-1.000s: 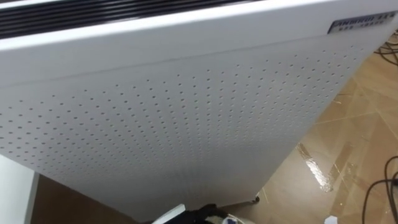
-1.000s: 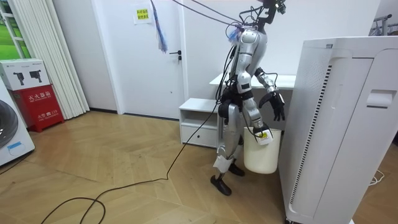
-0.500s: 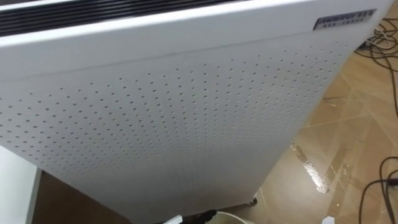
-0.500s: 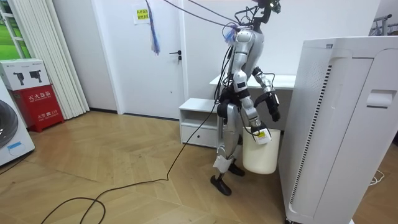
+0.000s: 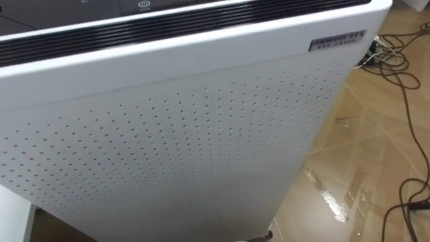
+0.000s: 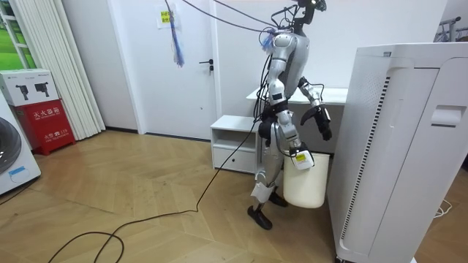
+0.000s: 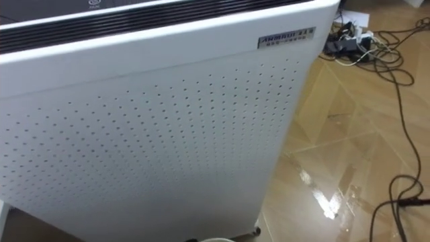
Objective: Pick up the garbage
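- The white bin [image 6: 306, 183] is carried clear of the wooden floor [image 6: 146, 190]. It's hung low by the robot's hip, just beside the big white air purifier [image 5: 175, 154].
- It's gripped at the rim by the right hand [image 6: 295, 154], which is closed round the edge. It's taken from the top, probably so the mouth faces up and stuff can be dropped straight in.
- As for the garbage itself, which piece is meant can't be told, and whatever is inside the bin is hidden.
- The left hand [image 6: 322, 126] is raised ahead of the body toward the purifier. Whether it's spread or closed can't be told at that distance. It's presumably the one meant for the actual picking.
- The eye views are pointed down at the purifier's perforated side panel and dark top vent, so the robot is stood right up against it and facing it.
- Past the panel's right edge, cables [image 5: 396, 74] and a power strip [image 7: 349, 33] are lying on the floor, so that side is best steered round.
- Behind the robot, a low white cabinet [image 6: 235, 142] and a white surface [image 6: 333, 93] are set by the wall.
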You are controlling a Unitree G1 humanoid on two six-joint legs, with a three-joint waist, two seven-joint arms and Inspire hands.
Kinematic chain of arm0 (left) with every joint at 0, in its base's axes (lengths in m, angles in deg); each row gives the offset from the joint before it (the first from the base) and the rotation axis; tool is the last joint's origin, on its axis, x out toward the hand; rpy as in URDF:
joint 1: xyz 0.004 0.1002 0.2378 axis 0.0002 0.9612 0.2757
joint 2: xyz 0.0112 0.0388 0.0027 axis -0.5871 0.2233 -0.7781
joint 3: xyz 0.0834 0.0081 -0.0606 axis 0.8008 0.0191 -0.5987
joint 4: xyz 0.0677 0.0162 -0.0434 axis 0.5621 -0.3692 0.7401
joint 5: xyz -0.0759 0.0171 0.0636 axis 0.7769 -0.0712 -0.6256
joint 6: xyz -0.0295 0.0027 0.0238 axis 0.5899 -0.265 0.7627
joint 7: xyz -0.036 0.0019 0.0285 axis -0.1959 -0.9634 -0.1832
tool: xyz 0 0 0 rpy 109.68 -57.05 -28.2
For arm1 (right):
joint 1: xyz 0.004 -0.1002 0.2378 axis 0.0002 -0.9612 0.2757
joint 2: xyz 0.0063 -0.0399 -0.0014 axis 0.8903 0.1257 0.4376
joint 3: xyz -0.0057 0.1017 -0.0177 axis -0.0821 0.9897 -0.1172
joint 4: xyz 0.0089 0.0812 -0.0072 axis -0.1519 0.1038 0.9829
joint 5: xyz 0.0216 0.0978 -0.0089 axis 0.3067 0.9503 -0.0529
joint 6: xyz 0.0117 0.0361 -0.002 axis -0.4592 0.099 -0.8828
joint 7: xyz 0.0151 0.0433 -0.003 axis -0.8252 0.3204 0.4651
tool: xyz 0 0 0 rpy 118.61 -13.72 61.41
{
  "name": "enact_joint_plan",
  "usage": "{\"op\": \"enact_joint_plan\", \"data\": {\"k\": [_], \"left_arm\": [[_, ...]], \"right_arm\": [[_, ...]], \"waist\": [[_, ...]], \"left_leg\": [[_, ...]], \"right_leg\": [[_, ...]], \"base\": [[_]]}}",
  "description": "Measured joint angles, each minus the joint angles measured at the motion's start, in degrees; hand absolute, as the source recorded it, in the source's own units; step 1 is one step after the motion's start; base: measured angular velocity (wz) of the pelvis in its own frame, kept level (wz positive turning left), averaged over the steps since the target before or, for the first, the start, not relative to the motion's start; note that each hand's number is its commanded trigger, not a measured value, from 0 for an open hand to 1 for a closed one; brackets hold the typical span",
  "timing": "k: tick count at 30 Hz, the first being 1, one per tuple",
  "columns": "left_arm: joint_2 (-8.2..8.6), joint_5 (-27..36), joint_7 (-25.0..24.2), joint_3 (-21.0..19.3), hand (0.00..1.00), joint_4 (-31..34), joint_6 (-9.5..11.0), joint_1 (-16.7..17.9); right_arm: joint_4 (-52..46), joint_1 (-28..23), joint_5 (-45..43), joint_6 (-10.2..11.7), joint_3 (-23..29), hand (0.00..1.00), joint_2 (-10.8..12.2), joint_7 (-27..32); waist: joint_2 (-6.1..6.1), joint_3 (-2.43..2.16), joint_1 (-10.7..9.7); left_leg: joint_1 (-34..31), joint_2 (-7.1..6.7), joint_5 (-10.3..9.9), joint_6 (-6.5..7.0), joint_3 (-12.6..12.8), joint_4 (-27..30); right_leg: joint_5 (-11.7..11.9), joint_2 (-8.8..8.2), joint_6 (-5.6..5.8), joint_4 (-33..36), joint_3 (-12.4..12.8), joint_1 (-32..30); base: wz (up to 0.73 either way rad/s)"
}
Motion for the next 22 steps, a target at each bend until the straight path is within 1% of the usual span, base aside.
{"op": "enact_joint_plan", "data": {"k": [2,3,4,5,6,8,9,10,11,12,13,14,15,16,17,18,19,20,22], "left_arm": [[0.37,-0.13,0.71,-0.55,0.0,-0.39,-0.01,1.44],[0.88,-0.35,1.26,-0.55,0.0,-1.74,-0.02,2.31],[1.51,-0.35,1.75,-0.59,0.0,-3.73,-0.04,3.2],[1.85,-0.35,2.14,-0.59,0.0,-4.81,-0.09,3.54],[2.56,-0.35,2.58,-0.67,0.0,-6.79,-0.41,3.97],[3.57,-0.2,3.29,-1.2,0.0,-9.56,-0.49,4.47],[3.98,0.81,3.97,-1.29,0.0,-12.01,-0.47,4.45],[4.35,1.87,4.9,-1.29,0.0,-14.53,-0.43,4.44],[4.49,2.58,5.3,-1.31,0.0,-15.73,-0.42,4.43],[4.73,4.33,5.92,-1.47,0.0,-18.27,-0.31,4.41],[5.12,6.01,6.1,-2.29,0.0,-21.16,-0.16,4.42],[5.43,6.73,6.24,-3.03,0.0,-22.94,0.01,4.42],[5.73,9.76,7.05,-4.09,0.0,-26.07,0.13,4.39],[6.14,12.88,7.67,-5.64,0.0,-29.09,0.27,4.47],[6.39,13.91,8.09,-6.49,0.0,-30.76,0.38,4.38],[7.15,15.31,8.65,-8.75,0.0,-33.92,0.4,4.03],[7.82,17.23,9.14,-11.19,0.0,-36.76,0.46,4.17],[8.13,17.83,9.48,-12.32,0.0,-38.26,0.54,4.07],[9.29,22.09,11.06,-15.75,0.0,-44.54,0.58,3.29]], "right_arm": [[0.01,-1.51,0.38,0.0,1.12,1.0,0.28,0.03],[0.07,-3.01,1.5,0.0,1.19,1.0,0.3,0.38],[0.07,-4.78,2.29,-0.04,1.2,1.0,0.36,0.8],[0.07,-5.48,2.35,-0.05,1.21,1.0,0.43,1.01],[0.23,-6.57,2.5,-0.11,1.35,1.0,0.71,1.65],[1.61,-7.43,3.19,-0.25,2.77,1.0,1.5,1.88],[2.37,-7.86,4.47,-0.4,3.57,1.0,2.27,2.0],[2.44,-8.34,4.66,-0.52,3.55,1.0,2.64,2.04],[2.59,-8.47,4.7,-0.55,3.57,1.0,2.75,2.11],[3.15,-8.95,5.11,-0.53,4.06,1.0,3.01,2.12],[4.52,-9.11,5.63,-0.53,5.18,1.0,3.54,2.09],[5.17,-9.07,5.97,-0.54,5.87,1.0,3.85,2.09],[6.19,-9.12,6.75,-0.49,6.57,1.0,4.23,2.1],[6.45,-9.2,7.1,-0.5,6.98,1.0,4.29,2.12],[6.48,-9.43,7.15,-0.5,7.54,1.0,4.36,2.12],[6.64,-10.28,7.2,-0.53,8.92,1.0,4.48,2.16],[7.05,-10.75,7.57,-0.57,10.48,1.0,4.66,2.17],[7.46,-11.0,7.93,-0.57,10.99,1.0,4.73,2.19],[9.99,-11.14,9.31,-0.65,13.48,1.0,5.43,2.63]], "waist": [[-0.36,-0.14,0.05],[-0.57,-0.3,0.01],[-0.87,-0.68,0.06],[-1.03,-0.77,0.1],[-1.37,-0.9,0.06],[-1.85,-0.88,0.09],[-2.04,-0.97,0.07],[-2.28,-1.26,0.07],[-2.44,-1.33,0.06],[-2.42,-1.35,-0.04],[-2.91,-1.21,0.12],[-2.87,-1.22,0.13],[-2.78,-1.28,0.12],[-2.89,-1.18,0.16],[-2.81,-1.21,0.12],[-2.77,-1.14,0.09],[-2.95,-0.82,0.11],[-2.95,-0.84,0.1],[-3.02,-0.77,0.16]], "left_leg": [[1.07,0.14,0.0,0.0,0.44,-0.47],[2.45,0.19,0.0,0.0,0.55,-1.12],[3.88,0.23,0.04,-0.07,0.58,-1.91],[4.54,0.25,0.05,-0.08,0.58,-2.09],[5.5,0.32,0.05,-0.1,0.78,-2.37],[6.87,0.41,0.1,-0.18,1.18,-2.98],[7.61,0.46,0.1,-0.18,1.35,-3.32],[7.77,0.49,0.09,-0.2,1.49,-3.8],[7.96,0.49,0.09,-0.2,1.56,-3.88],[8.7,0.55,0.09,-0.2,1.73,-4.11],[9.57,0.64,0.09,-0.2,2.03,-4.29],[9.83,0.67,0.07,-0.21,2.12,-4.59],[10.24,0.75,0.07,-0.22,2.34,-5.02],[10.46,0.87,0.07,-0.22,2.78,-5.25],[10.54,0.9,0.07,-0.23,2.86,-5.33],[10.77,0.91,0.07,-0.23,2.98,-5.53],[11.4,0.92,0.08,-0.25,3.12,-5.89],[11.65,0.92,0.05,-0.28,3.12,-5.97],[12.57,0.96,-0.03,-0.38,3.14,-6.19]], "right_leg": [[0.0,0.2,0.01,-0.75,0.06,1.08],[0.0,0.3,0.02,-1.25,0.04,2.48],[-0.01,0.4,0.03,-1.68,0.03,3.75],[-0.05,0.43,0.1,-1.72,0.03,4.27],[-0.07,0.51,0.13,-2.02,0.14,5.05],[-0.05,0.67,0.11,-2.51,0.57,6.26],[-0.05,0.76,0.11,-2.61,0.86,6.87],[-0.05,0.88,0.11,-2.77,1.36,7.15],[-0.05,0.9,0.11,-2.85,1.39,7.28],[0.11,1.03,0.16,-3.4,1.67,8.01],[0.19,1.18,0.2,-3.66,2.2,8.67],[0.19,1.18,0.21,-3.67,2.19,8.89],[0.19,1.22,0.21,-3.62,2.31,9.02],[0.19,1.32,0.21,-3.62,2.87,9.0],[0.19,1.35,0.21,-3.63,2.93,9.0],[0.19,1.39,0.21,-3.71,3.13,9.09],[0.19,1.43,0.21,-3.99,3.09,9.67],[0.2,1.48,0.21,-4.32,3.05,10.02],[0.19,1.56,0.22,-4.61,3.03,10.75]], "base": [[-0.06],[-0.04],[0.0],[-0.04],[-0.06],[-0.09],[-0.1],[-0.08],[-0.08],[-0.1],[-0.11],[-0.11],[-0.14],[-0.14],[-0.13],[-0.07],[-0.04],[0.0],[0.0]]}}
